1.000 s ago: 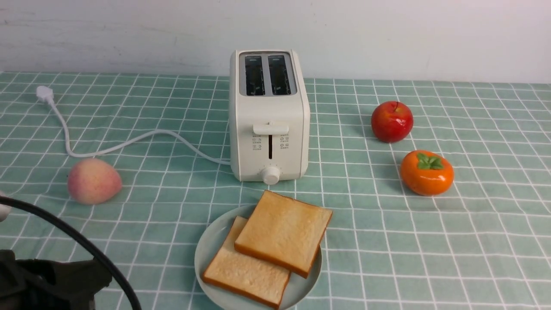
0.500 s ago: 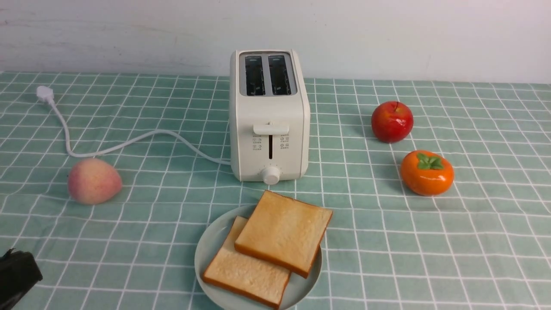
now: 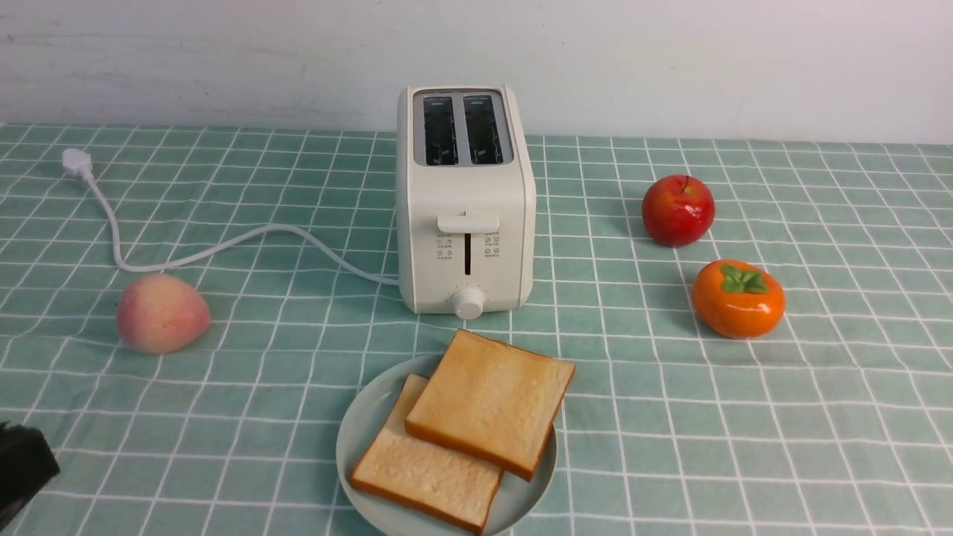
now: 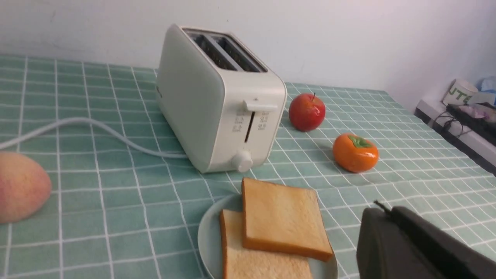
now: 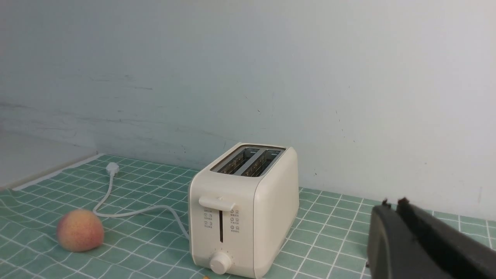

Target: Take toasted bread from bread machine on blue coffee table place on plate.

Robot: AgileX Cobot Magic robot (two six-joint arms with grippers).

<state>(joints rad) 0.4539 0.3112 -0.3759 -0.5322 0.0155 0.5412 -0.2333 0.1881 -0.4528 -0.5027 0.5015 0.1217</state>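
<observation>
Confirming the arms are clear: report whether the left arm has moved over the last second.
Yes. The left arm has pulled back toward the lower-left corner of the front view, away from the plate.

The bread machine [image 3: 465, 201] is parked mid-bench [image 3: 744, 432], with the wall [image 3: 670, 59] behind it at 12 o'clock. Right at its 6 o'clock the plate [image 3: 357, 439] is set, just in front. The toasted bread [image 3: 491, 402] is laid on the plate, one slice overlapped on the other, the top one shifted toward 1 o'clock. From the machine, an apple [image 3: 677, 210] is found at 3 o'clock and a persimmon [image 3: 738, 299] at 4, closer in. A peach [image 3: 162, 313] is left at 8. The cord [image 3: 223, 249] is run out toward 9, then back to the plug [image 3: 74, 161] at 10.
</observation>
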